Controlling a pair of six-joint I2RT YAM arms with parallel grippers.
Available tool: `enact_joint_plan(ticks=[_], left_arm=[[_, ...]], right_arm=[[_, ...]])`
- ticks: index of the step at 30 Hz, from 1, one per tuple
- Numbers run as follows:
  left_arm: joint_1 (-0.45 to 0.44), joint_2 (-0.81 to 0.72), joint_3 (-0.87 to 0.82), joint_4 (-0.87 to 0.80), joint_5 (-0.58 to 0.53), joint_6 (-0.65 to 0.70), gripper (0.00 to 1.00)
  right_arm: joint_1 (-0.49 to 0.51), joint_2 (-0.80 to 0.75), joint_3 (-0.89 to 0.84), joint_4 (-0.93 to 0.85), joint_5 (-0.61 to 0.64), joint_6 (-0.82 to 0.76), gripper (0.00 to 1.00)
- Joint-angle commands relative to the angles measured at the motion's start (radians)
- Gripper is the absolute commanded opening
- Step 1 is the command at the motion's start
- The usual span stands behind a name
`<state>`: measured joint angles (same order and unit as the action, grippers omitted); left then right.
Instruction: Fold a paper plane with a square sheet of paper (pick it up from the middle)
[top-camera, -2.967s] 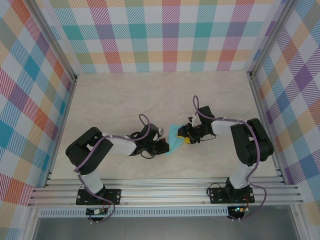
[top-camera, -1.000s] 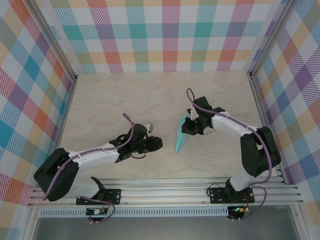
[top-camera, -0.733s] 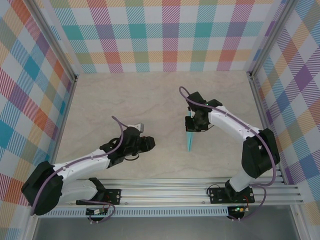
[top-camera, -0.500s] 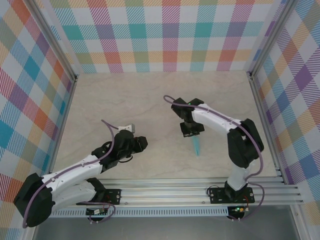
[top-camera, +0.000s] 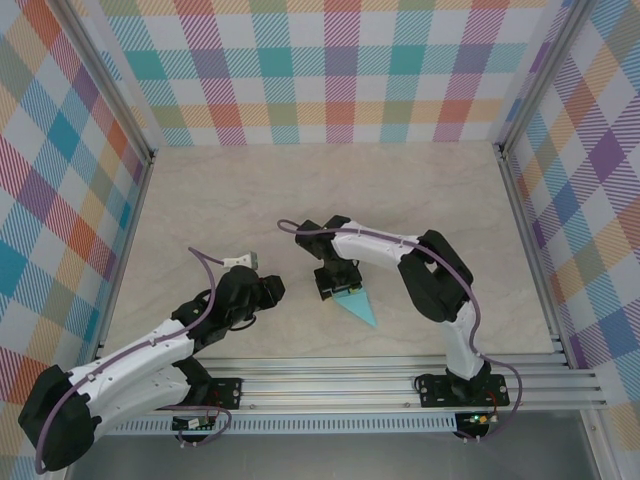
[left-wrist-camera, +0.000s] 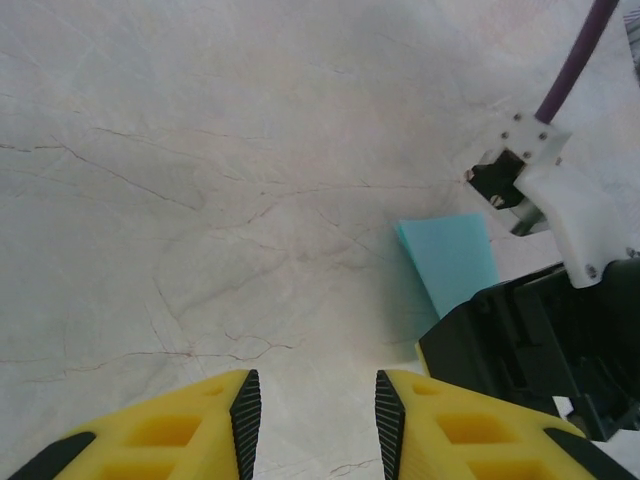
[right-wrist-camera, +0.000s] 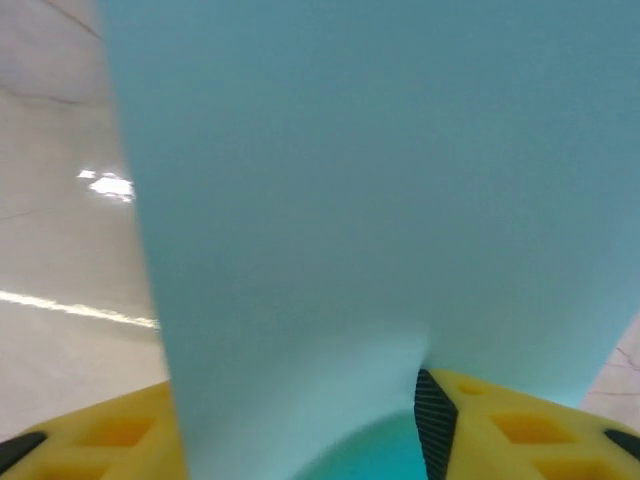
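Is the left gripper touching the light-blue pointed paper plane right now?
Apart. In the left wrist view, bare marble table lies between the open left gripper and the light-blue paper plane.

Marble-look table, pastel plaid walls.

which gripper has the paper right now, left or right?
The right gripper: it's shut on the blue paper plane. The left gripper is open and empty, off to one side of the plane.

Left arm: stretched low, angled toward the centre.
Left gripper: fingers parted, holding nothing.
Right arm: bent at the elbow, forearm reaching left.
Right gripper: clamped on the paper plane.
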<state>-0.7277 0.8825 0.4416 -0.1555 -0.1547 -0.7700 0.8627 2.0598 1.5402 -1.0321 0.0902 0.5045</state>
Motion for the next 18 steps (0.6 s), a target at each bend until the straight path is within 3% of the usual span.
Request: enact_joint_plan(ticks=[1,7,10,11,14,18], left_arm=[[0.019,0.027,-0.003,0.019,0.037,0.003,0.38],[0.019,0.147,0.046,0.057,0.173,0.052,0.40],[0.020,0.218,0.056,0.118,0.253,0.045,0.40],[0.019,0.240,0.056,0.139,0.273,0.038,0.40],[0.017,0.298,0.064,0.172,0.313,0.029,0.40],[0.007,0.377,0.098,0.186,0.347,0.032,0.40]], right_arm=[[-0.017,-0.165,-0.059,0.052,-0.067,-0.021,0.66],[-0.097,-0.389,-0.265,0.183,-0.162,-0.032,0.68],[-0.128,-0.466,-0.373,0.248,-0.234,-0.037,0.53],[-0.143,-0.488,-0.412,0.265,-0.253,-0.032,0.43],[-0.187,-0.540,-0.534,0.383,-0.420,-0.032,0.24],[-0.193,-0.535,-0.586,0.440,-0.509,-0.043,0.12]])
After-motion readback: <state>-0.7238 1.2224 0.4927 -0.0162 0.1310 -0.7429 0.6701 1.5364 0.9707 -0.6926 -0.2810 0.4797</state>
